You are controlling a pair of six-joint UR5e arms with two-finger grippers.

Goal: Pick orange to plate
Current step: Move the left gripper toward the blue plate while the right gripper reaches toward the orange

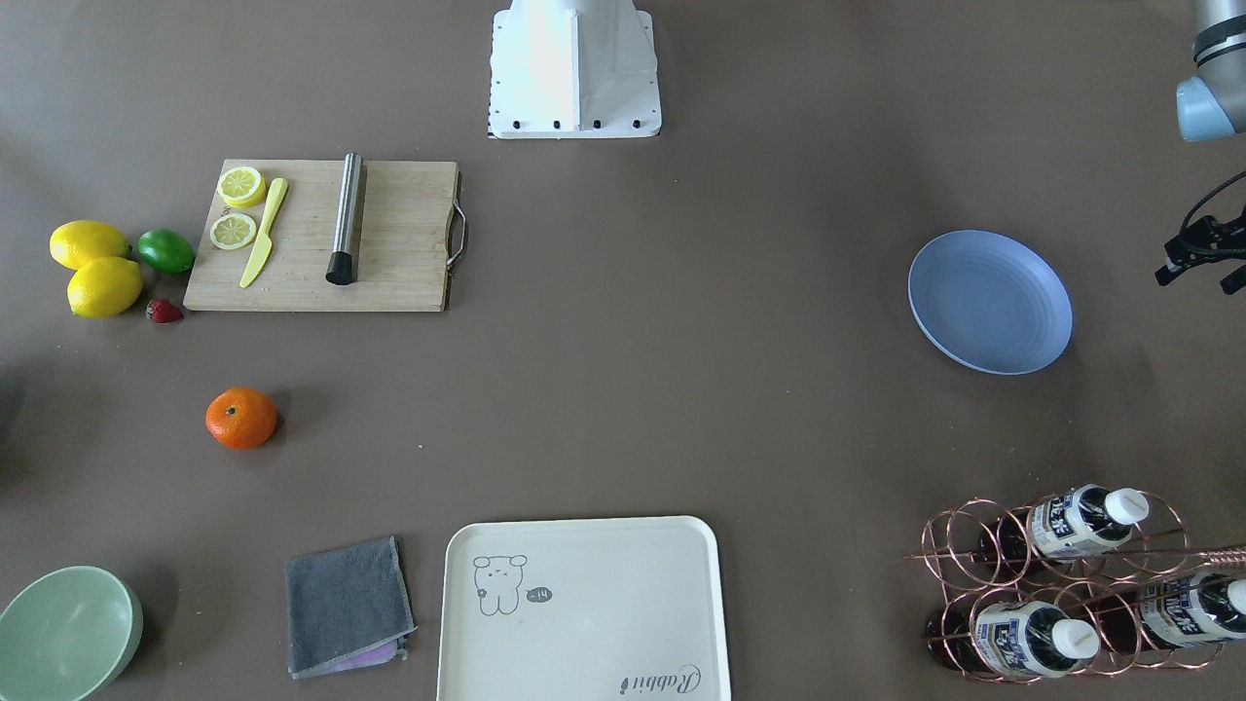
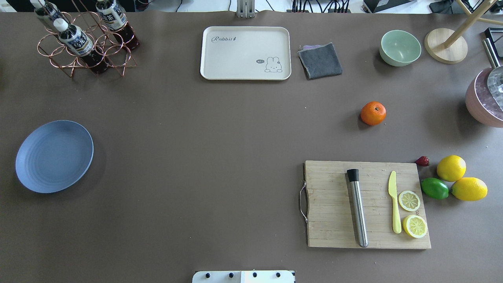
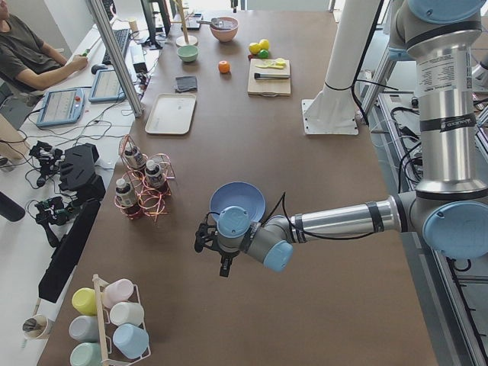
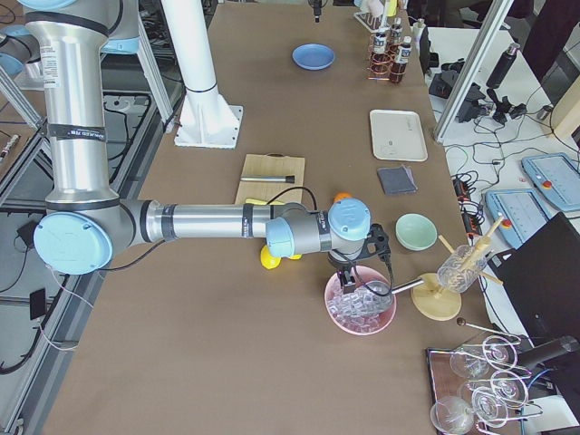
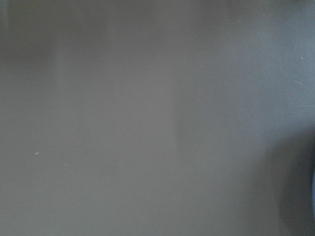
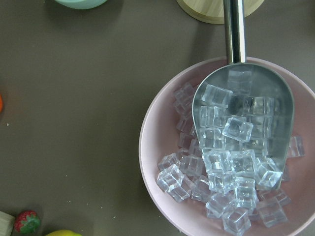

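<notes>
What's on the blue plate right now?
Nothing: the plate shows bare in the overhead view. The orange sits on the table. What lies under the plate is hidden.

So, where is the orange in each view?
Front-facing: orange left of centre, below the board.
Overhead: orange at right, above the board.
Exterior left: orange far top, left of the board.
Exterior right: orange mid-picture, mostly hidden behind the right arm.
Left wrist: not in it.
Right wrist: only an orange sliver at the left edge.
Landmark: the board, in all four exterior views.
</notes>
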